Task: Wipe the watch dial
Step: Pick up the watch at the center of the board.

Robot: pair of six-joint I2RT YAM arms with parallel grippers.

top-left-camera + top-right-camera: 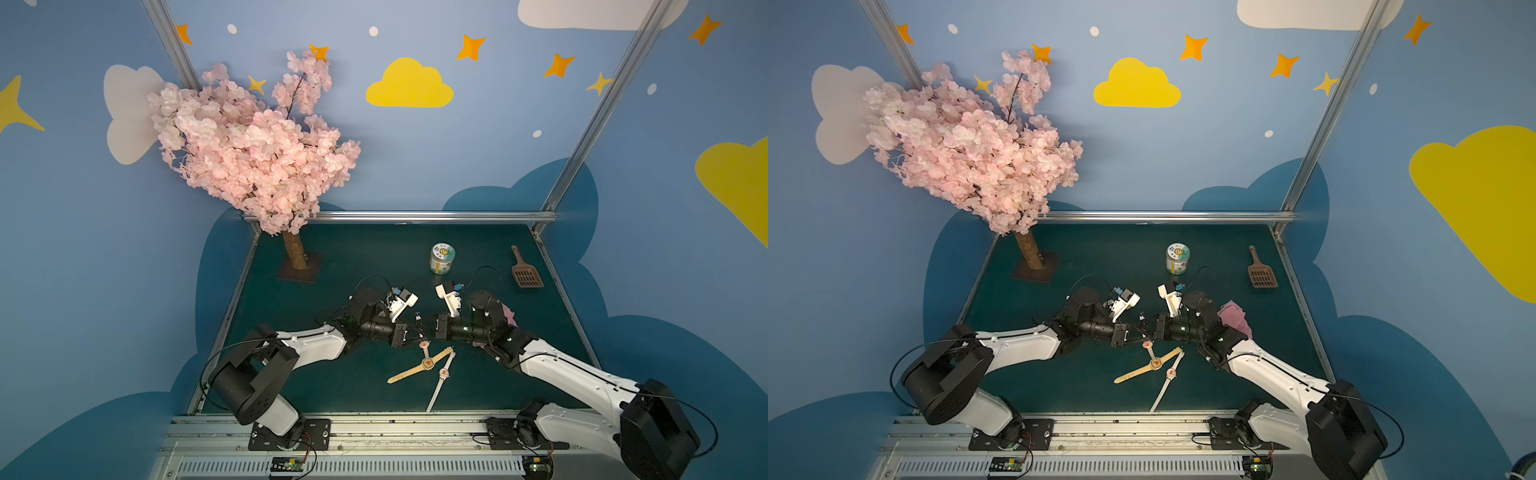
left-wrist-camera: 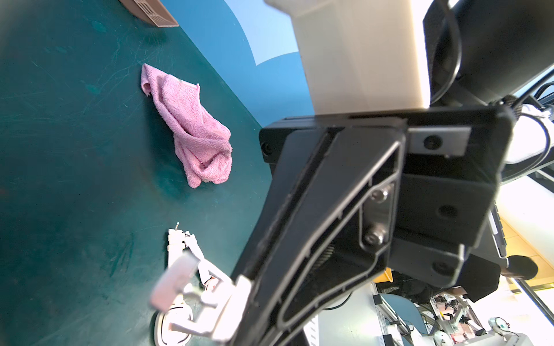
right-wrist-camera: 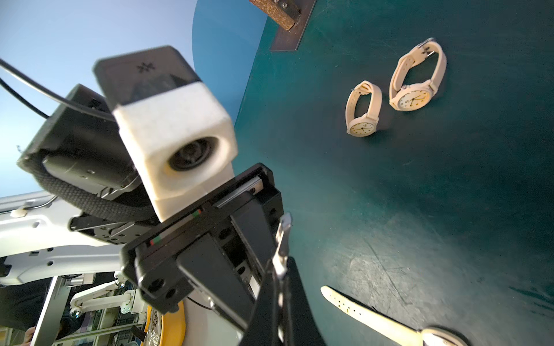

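Watch (image 3: 281, 236): strap end clenched in right gripper (image 3: 278, 271) jaws, dial (image 1: 424, 344) seemingly just above worktop (image 1: 374, 257). Left gripper (image 1: 409, 332): close by, jaws' state cannot tell. Cloth (image 2: 192, 128): lying apart, unheld. Wiping not begun.

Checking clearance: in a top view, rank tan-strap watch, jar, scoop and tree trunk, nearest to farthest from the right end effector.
1. tan-strap watch: near side.
2. jar: farther back.
3. scoop: back right.
4. tree trunk: back left.
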